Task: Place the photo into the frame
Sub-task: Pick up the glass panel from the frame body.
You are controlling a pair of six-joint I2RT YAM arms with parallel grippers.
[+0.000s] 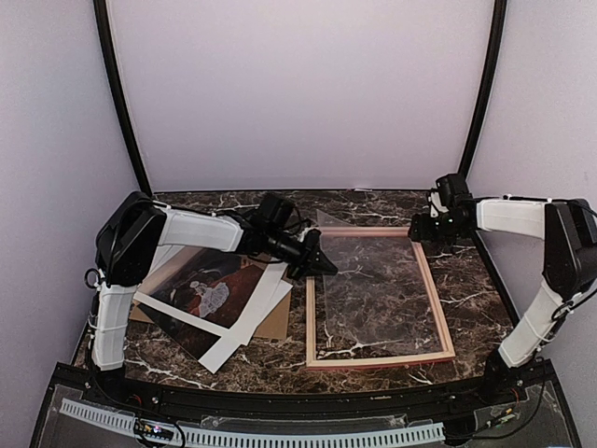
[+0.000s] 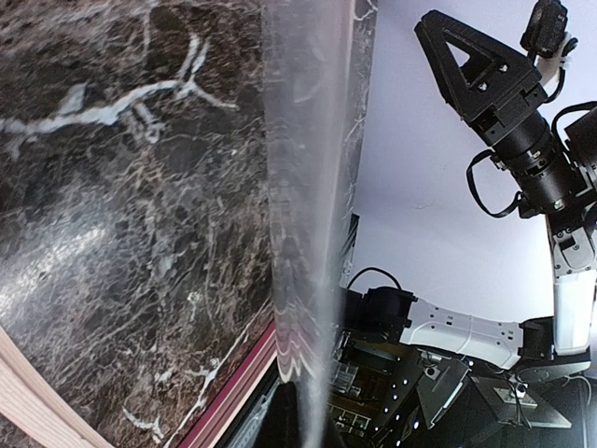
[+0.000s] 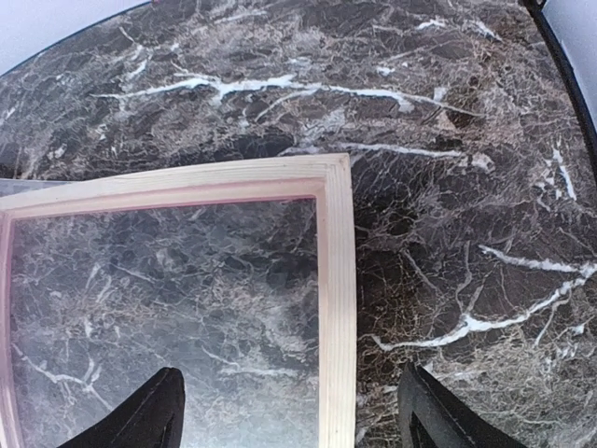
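The pink frame [image 1: 378,360] lies flat on the marble at centre right. My left gripper [image 1: 312,261] is shut on the left edge of a clear sheet [image 1: 373,280] and holds it tilted over the frame. In the left wrist view the sheet [image 2: 303,187] runs edge-on up from the gripper [image 2: 308,431], with a frame rail [image 2: 233,392] below. The photo [image 1: 210,294] lies at the left under my left arm, face up. My right gripper [image 1: 420,229] is open and empty, with its fingers [image 3: 154,415] astride the frame's far right corner rail [image 3: 336,280].
A white mat [image 1: 244,327] and a brown cardboard board [image 1: 280,322] lie with the photo at the left. Purple walls and two black poles close the back and sides. The table's black front edge [image 1: 280,406] carries the arm bases.
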